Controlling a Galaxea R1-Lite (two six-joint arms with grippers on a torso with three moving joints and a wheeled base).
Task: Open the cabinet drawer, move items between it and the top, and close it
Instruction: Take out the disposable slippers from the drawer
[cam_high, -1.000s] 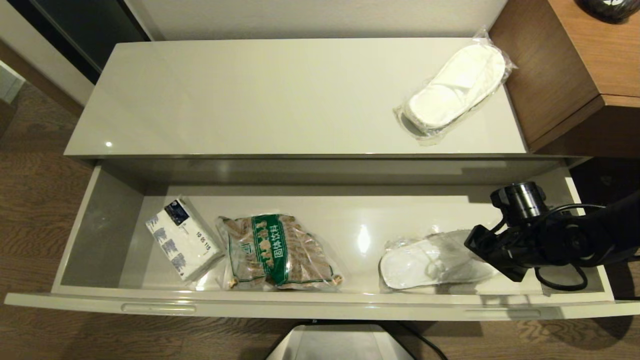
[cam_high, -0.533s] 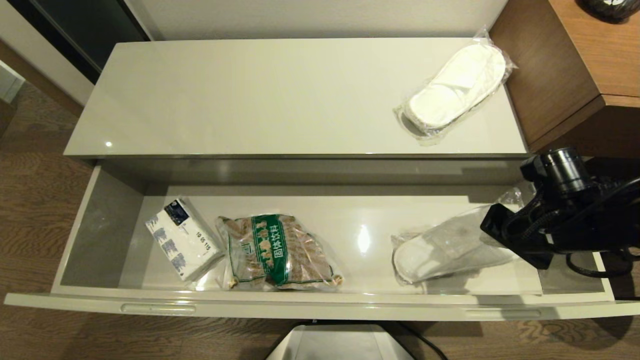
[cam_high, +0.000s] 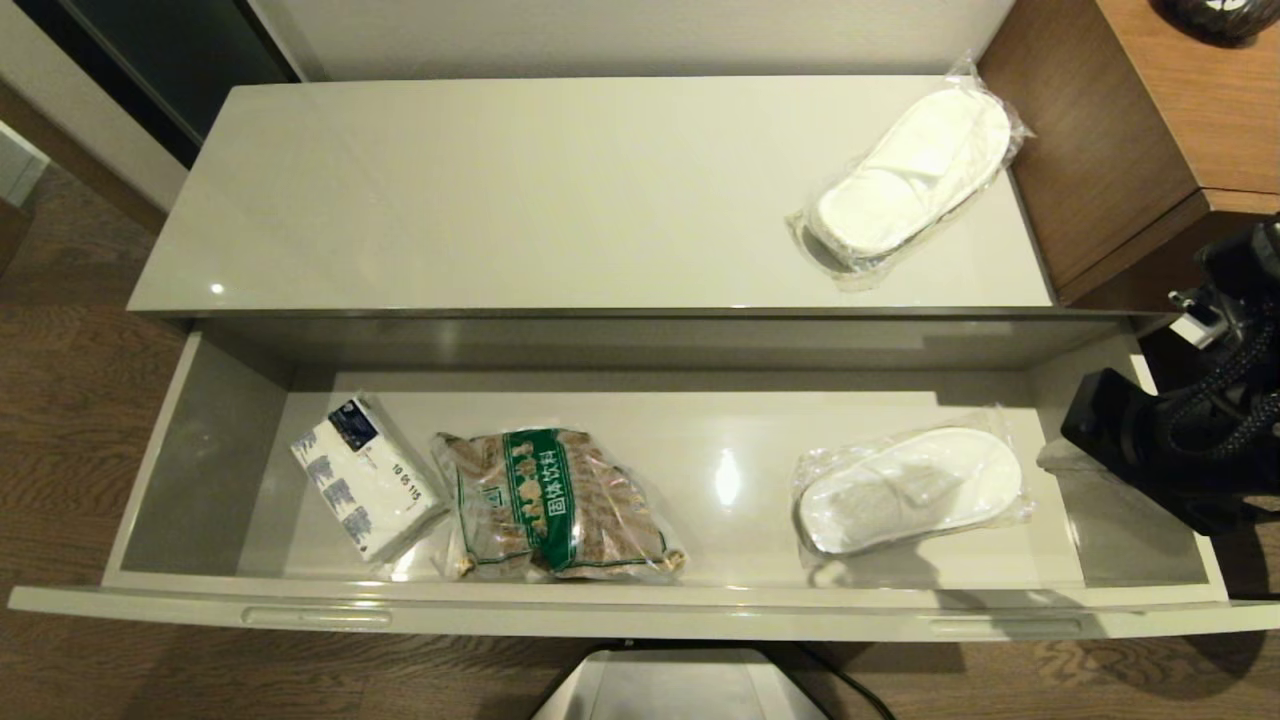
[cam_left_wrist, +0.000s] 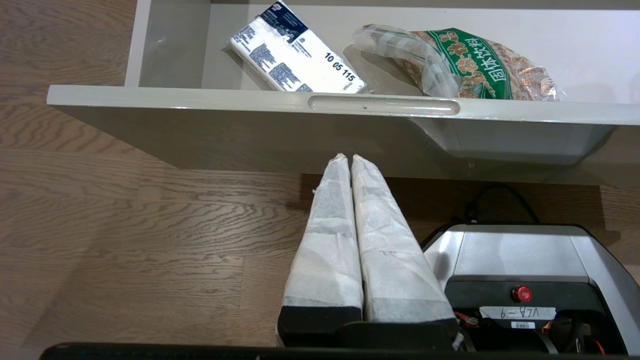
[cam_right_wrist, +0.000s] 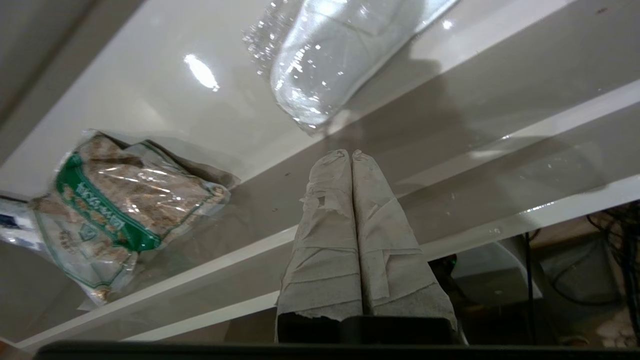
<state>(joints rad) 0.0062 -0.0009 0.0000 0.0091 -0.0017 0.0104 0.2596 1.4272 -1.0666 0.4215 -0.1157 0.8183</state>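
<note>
The cabinet drawer (cam_high: 640, 612) stands pulled out. One bagged white slipper (cam_high: 910, 488) lies flat on the drawer floor at the right, free of any grip; the right wrist view shows it as well (cam_right_wrist: 330, 55). The other bagged slipper (cam_high: 915, 175) rests on the cabinet top (cam_high: 550, 190) at the back right. My right gripper (cam_high: 1060, 460) hovers over the drawer's right end, just right of the lower slipper, its wrapped fingers (cam_right_wrist: 330, 200) shut with nothing between them. My left gripper (cam_left_wrist: 348, 157) is shut and empty, low in front of the drawer front (cam_left_wrist: 200, 97), above the floor.
A white-and-blue tissue pack (cam_high: 365, 478) and a clear bag of brown pieces with a green label (cam_high: 550, 505) lie in the drawer's left half. A brown wood-grain desk (cam_high: 1180, 120) rises beside the cabinet on the right. My base (cam_left_wrist: 525, 265) stands under the drawer front.
My right gripper held one end of the drawer slipper, lifted it, then let go and drew back to the right. The slipper now lies flat, a little further right.
</note>
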